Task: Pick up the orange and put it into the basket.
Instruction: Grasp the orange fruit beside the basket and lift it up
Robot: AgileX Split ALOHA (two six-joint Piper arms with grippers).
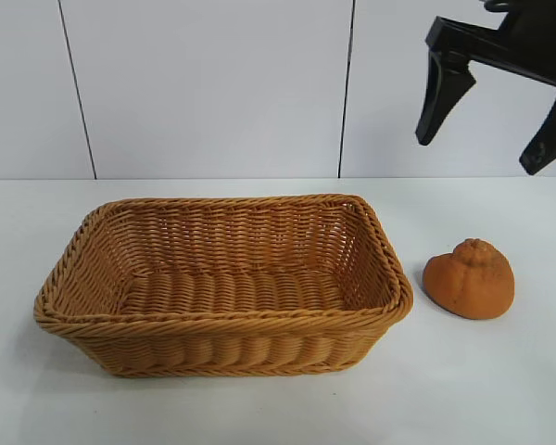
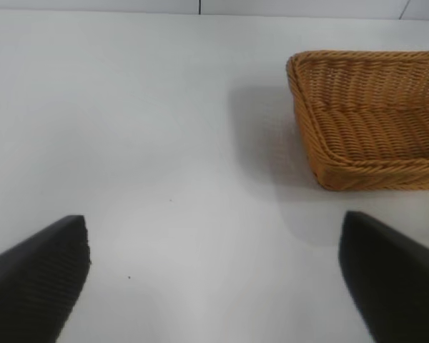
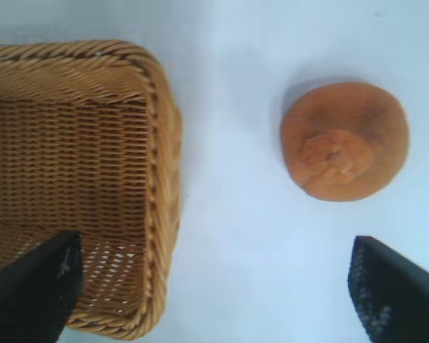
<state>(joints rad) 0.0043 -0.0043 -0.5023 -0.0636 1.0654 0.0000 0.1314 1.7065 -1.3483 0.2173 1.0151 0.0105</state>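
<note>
The orange (image 1: 469, 279) sits on the white table to the right of the basket (image 1: 83, 241), apart from it, knob up. It also shows in the right wrist view (image 3: 343, 141), beside the basket's rim (image 3: 157, 143). My right gripper (image 1: 486, 144) hangs high above the orange, open and empty; in the right wrist view (image 3: 214, 286) its fingers stand wide apart. My left gripper (image 2: 214, 275) is open and empty over bare table, off the basket's end (image 2: 307, 121); it is out of the exterior view.
The basket is empty inside. A white panelled wall (image 1: 213, 83) stands behind the table. Bare table lies in front of and to the right of the orange.
</note>
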